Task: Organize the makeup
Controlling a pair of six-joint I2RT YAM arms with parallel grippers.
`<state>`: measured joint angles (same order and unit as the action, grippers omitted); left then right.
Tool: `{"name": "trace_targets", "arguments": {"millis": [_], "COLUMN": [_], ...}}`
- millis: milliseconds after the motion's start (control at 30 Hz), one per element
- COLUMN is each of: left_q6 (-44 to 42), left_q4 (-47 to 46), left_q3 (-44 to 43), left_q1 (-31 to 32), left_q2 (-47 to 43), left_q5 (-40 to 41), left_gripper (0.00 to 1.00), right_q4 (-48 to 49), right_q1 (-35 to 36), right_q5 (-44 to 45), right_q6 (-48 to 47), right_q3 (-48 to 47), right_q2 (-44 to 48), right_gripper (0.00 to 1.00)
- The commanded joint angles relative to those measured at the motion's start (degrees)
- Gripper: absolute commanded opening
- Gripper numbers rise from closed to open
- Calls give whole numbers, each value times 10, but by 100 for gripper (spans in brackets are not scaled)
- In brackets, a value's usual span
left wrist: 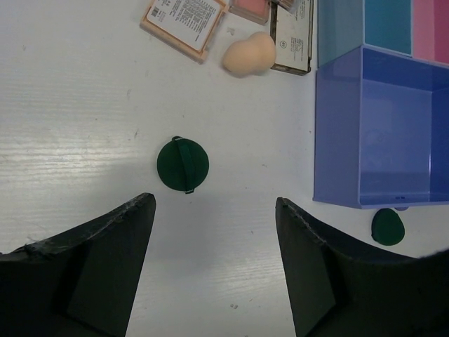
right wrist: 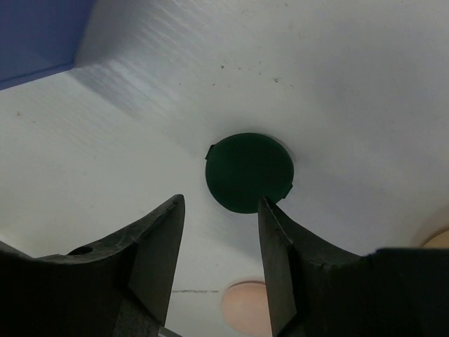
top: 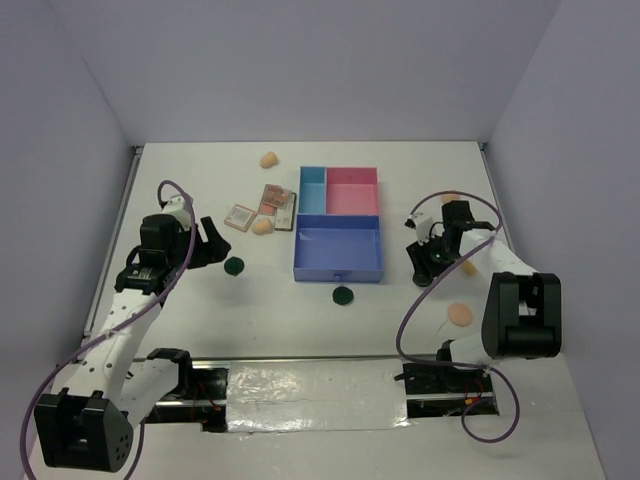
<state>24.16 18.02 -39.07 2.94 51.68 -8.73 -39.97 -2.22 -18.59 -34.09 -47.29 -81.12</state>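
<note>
Right gripper (right wrist: 221, 203) is hanging half parted and clamping nothing, its tips bracketing the near edge of a dark green disc (right wrist: 249, 172) that is lying flat on the table (right wrist: 351, 84). One finger seems to be brushing the disc's rim. A peach puff (right wrist: 245, 309) is sitting just behind the fingers.

Across the table, the left gripper (left wrist: 214, 199) is hovering wide apart and empty. A second green disc (left wrist: 183, 163) is lying just ahead of its tips, left of the tray (left wrist: 330, 140).

The step in hand looks like picking up a disc on each side. Next, each gripper is probably needing to drop lower and advance until the disc sits between the pads, then pinch.

Being round, the discs are showing no long axis. The second one's raised band is running straight away from the fingers, which would be closing across it.
</note>
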Motion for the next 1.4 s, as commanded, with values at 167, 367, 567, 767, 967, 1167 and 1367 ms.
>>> {"name": "trace_targets", "arguments": {"millis": [167, 367, 567, 767, 967, 1167, 1367], "left_q6": [-4, -3, -3, -1, -1, 4, 7], "left_q4": [-15, -12, -8, -7, -4, -1, 5], "left_q3": [-5, -3, -1, 1, 0, 3, 4], "left_q1": [0, 0, 0, 0, 0, 0, 0], "left_q2": [-2, -11, -24, -34, -33, -43, -49], "left_q5": [4, 6, 9, 12, 8, 11, 12], "left_gripper": [81, 81, 82, 82, 81, 81, 81], "right_q4": [54, 85, 109, 114, 115, 89, 51], "right_q1": [-7, -7, -7, -7, -7, -12, -15], "right_q5": [27, 45, 62, 64, 61, 16, -28], "right_q6": [18, 31, 29, 23, 20, 13, 21], "right_q3": [-5, -1, 19, 40, 42, 35, -14], "right_q2": [-38, -69, -84, -98, -85, -12, 57], "right_gripper": [51, 53, 49, 26, 2, 0, 0]}}
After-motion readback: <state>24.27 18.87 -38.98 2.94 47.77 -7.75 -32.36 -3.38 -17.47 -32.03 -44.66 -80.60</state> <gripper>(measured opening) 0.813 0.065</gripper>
